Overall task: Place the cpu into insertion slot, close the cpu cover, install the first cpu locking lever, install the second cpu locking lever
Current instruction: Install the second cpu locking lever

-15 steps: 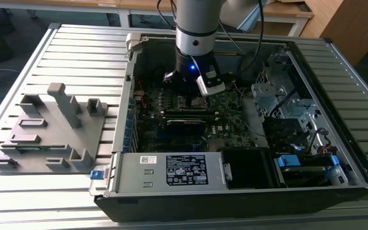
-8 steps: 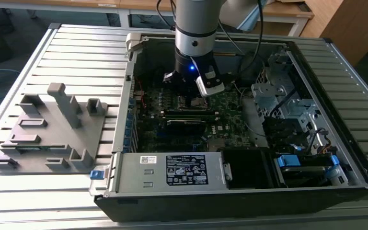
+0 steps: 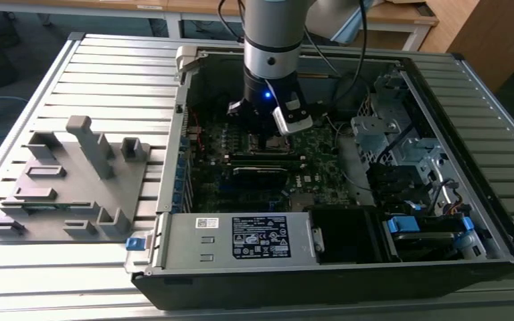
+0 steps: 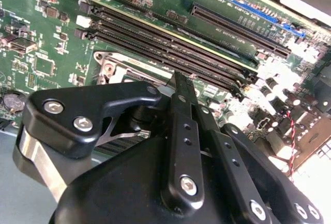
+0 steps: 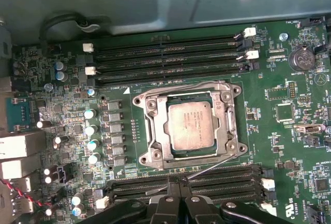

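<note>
The cpu [image 5: 189,125] already sits in the insertion slot [image 5: 152,158], with the cpu cover [image 5: 226,125] lying flat around it, its window framing the chip so the levers can clamp it. One thin locking lever [image 5: 214,163] angles out from the socket toward the claw [image 5: 178,187], apparently unlatched. The claw hangs just above the motherboard [image 3: 315,184], clenched with its fingertips together, grasping nothing I can see; its tips hide whatever lies beneath them.

One cpu [image 5: 190,126] sits under one cpu cover [image 5: 155,131] in the first wrist view. Memory slots there: four above the socket [image 5: 168,58], four below [image 5: 217,182]. One arm, one gripper [image 3: 259,127], one computer case [image 3: 328,267], one grey fixture plate [image 3: 69,180] beside it.
</note>
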